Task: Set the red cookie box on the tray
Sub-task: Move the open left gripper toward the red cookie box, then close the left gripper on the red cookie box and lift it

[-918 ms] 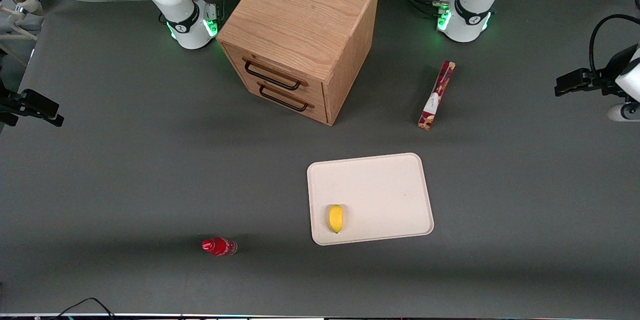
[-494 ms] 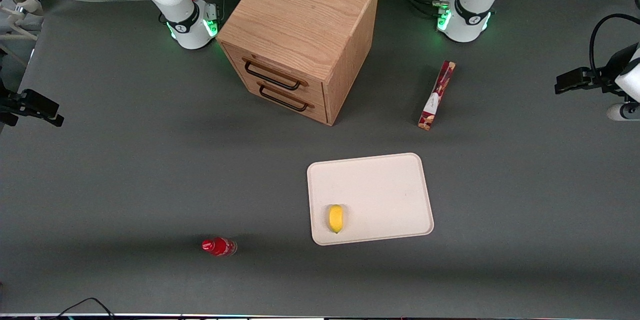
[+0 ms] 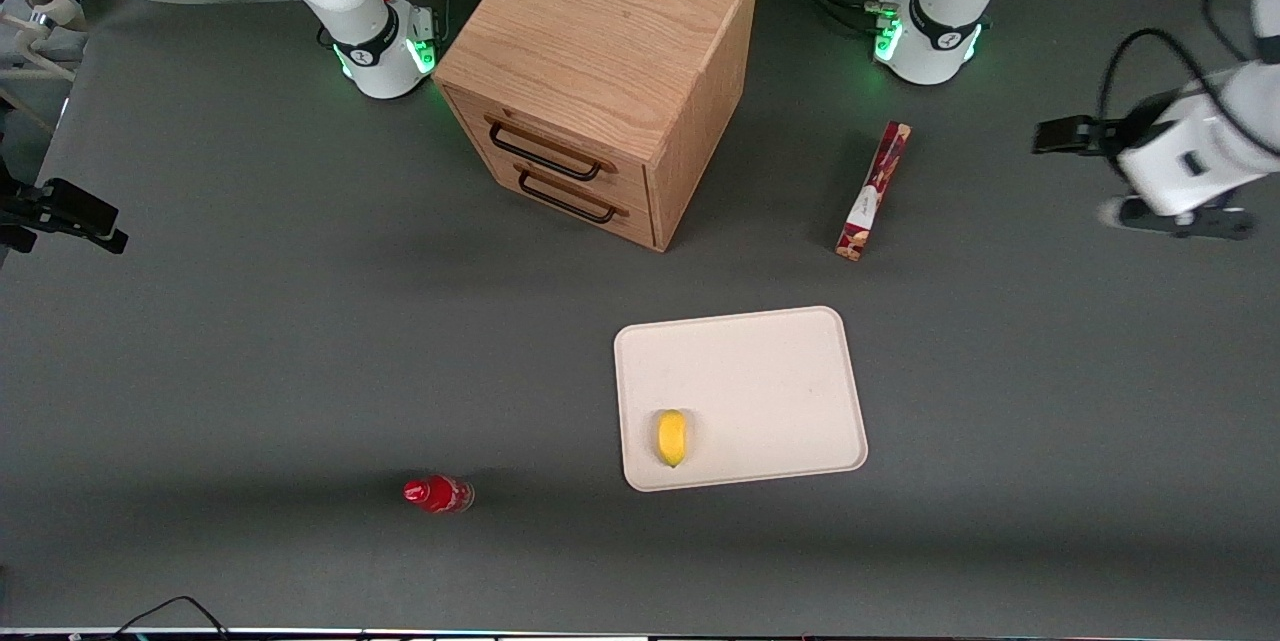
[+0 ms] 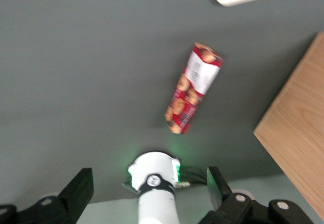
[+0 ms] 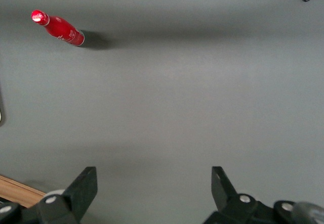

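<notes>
The hand (image 4: 147,191) is spread wide and holds nothing, up near the working arm's edge of the table (image 3: 250,341). The box (image 3: 873,191) stands on its thin side beside the cabinet (image 3: 600,71). A bump could tip it over. A lemon (image 3: 671,437) sits on the tray.

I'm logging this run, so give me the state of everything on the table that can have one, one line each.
red cookie box: on the table, standing on a long edge, not gripped, off the tray.
tray: flat on the table, holding only the lemon.
lemon: lying on the tray.
red bottle: upright, capped.
drawer cabinet: both drawers shut.
gripper: open, empty, above the table, apart from the box.
</notes>
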### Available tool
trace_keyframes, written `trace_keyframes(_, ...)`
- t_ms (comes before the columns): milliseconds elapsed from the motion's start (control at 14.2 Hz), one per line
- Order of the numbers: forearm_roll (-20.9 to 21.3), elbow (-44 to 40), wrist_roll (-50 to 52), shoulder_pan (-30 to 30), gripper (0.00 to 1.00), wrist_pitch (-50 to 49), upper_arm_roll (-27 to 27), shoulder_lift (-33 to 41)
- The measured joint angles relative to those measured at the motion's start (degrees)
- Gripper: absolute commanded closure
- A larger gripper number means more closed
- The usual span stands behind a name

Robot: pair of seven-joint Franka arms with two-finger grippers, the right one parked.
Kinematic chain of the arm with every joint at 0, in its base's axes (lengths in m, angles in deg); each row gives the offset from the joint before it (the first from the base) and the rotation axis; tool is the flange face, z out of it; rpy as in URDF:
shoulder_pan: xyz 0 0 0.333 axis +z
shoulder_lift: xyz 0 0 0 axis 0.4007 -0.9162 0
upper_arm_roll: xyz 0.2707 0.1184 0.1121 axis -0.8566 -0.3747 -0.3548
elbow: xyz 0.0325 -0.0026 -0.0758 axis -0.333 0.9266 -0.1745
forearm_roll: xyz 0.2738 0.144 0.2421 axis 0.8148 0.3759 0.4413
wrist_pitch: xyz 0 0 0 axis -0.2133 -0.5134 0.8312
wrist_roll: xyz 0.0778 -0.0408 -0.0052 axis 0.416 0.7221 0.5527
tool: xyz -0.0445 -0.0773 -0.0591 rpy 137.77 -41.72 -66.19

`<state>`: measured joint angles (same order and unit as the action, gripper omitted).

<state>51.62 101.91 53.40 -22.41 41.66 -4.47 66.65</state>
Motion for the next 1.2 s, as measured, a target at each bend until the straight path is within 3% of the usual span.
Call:
trace_keyframes(565, -1.8, 38.02, -3.16, -0.46, 0.0, 30.13, 9.54, 7.06)
trace_keyframes(847, -1.91, 49.88, -3.62, -0.64, 0.0, 47.46, 11.82, 6.97)
trace_keyframes(1059, -3.41, 54.21, -3.72, -0.68, 0.0, 55.62, 12.95, 5.48)
trace_keyframes(1129, -4.77, 55.15, -3.74, -0.68, 0.04, 58.04, 13.12, 4.78)
trace_keyframes(1200, -6.05, 55.92, -3.74, -0.68, 0.33, 60.1, 13.38, 4.03)
